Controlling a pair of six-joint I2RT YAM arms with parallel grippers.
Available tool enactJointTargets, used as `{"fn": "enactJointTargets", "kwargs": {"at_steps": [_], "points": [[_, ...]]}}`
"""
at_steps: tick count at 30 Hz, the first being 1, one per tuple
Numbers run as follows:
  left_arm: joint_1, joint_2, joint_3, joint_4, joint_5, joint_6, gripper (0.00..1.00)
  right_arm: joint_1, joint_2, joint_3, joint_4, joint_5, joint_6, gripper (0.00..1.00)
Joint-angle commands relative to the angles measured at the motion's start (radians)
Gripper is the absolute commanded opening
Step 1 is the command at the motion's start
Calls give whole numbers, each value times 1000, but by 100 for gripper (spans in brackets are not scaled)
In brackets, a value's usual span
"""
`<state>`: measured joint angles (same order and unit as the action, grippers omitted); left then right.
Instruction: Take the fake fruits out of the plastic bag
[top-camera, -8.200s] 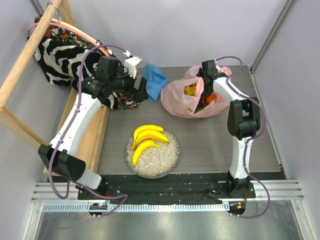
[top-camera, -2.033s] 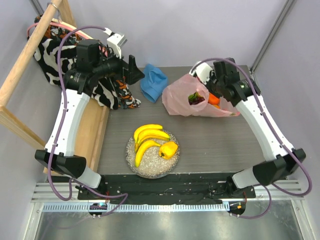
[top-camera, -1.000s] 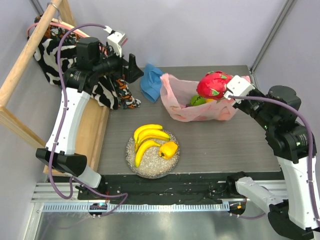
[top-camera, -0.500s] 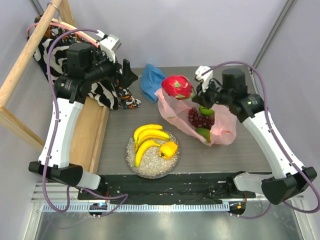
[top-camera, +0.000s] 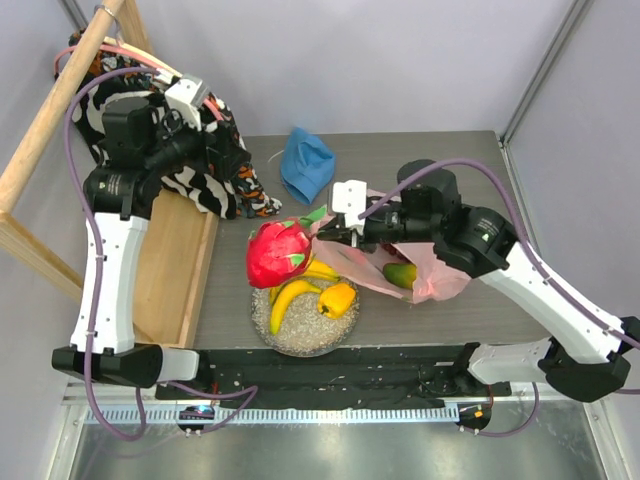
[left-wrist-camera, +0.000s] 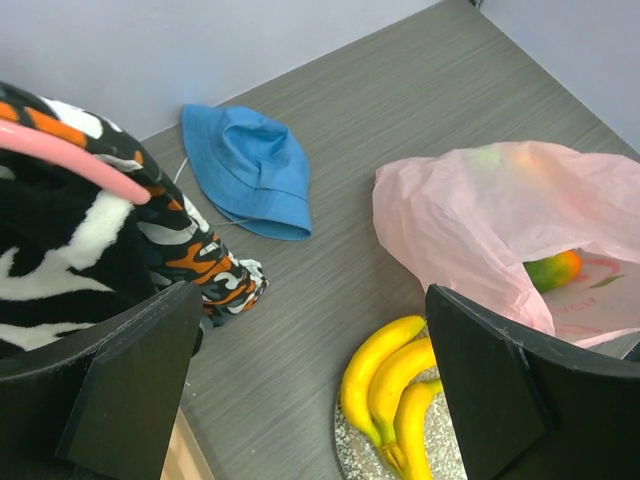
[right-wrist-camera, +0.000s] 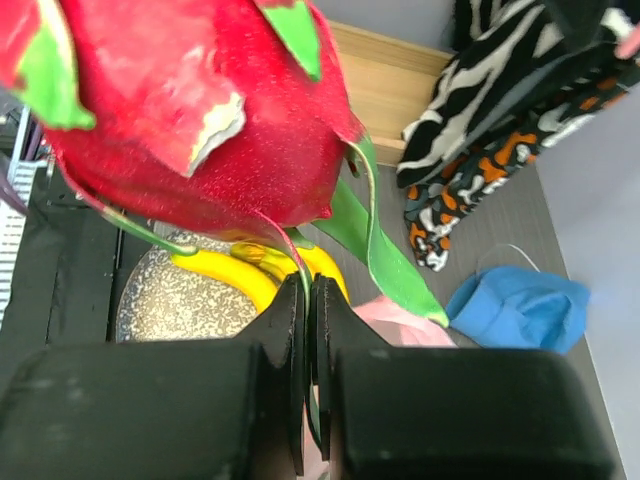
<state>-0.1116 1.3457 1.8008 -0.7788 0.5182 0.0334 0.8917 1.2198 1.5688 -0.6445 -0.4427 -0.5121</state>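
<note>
**Ana:** From above, how do the arms stand?

**Ben:** The right arm (top-camera: 545, 290) bends at the elbow and reaches left. The right gripper (top-camera: 335, 228) is above the far edge of the plate (top-camera: 300, 338), and the dragon fruit (top-camera: 277, 253) hangs over the plate's far-left rim. The banana bunch (top-camera: 292, 293) and yellow pepper (top-camera: 338, 298) lie on the plate. The plastic bag (top-camera: 435, 275) sits just right of it with a mango (top-camera: 400, 273) inside. The left arm (top-camera: 105, 250) stands tall, left of the plate.

**Ana:** And the left wrist?

**Ben:** The left gripper (left-wrist-camera: 312, 300) has its fingers spread wide with nothing between them. It is raised, far-left of the plate.

**Ana:** The right wrist?

**Ben:** The fingers (right-wrist-camera: 285, 325) are pressed together on a green leaf of the dragon fruit, which dangles above the plate.
</note>
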Motion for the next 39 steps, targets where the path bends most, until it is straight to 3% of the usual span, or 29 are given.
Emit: {"fn": "enactJointTargets", "kwargs": {"at_steps": [1,13,23,30,39], "points": [[50,-51,-9,53,40,-27,100,65,61,-22,40,-53,-91,1],[107,-108,-40,70,57,-67,100,130,225,-274,222,-111,-376,1],[161,-177,-109,78,65,-73,100,148,354,-319,137,-56,-620,1],[181,-200,-123,79,72,-81,100,156,441,-311,97,-25,-678,1],[188,-197,-130,78,75,-84,100,158,570,-230,117,87,-623,1]]}}
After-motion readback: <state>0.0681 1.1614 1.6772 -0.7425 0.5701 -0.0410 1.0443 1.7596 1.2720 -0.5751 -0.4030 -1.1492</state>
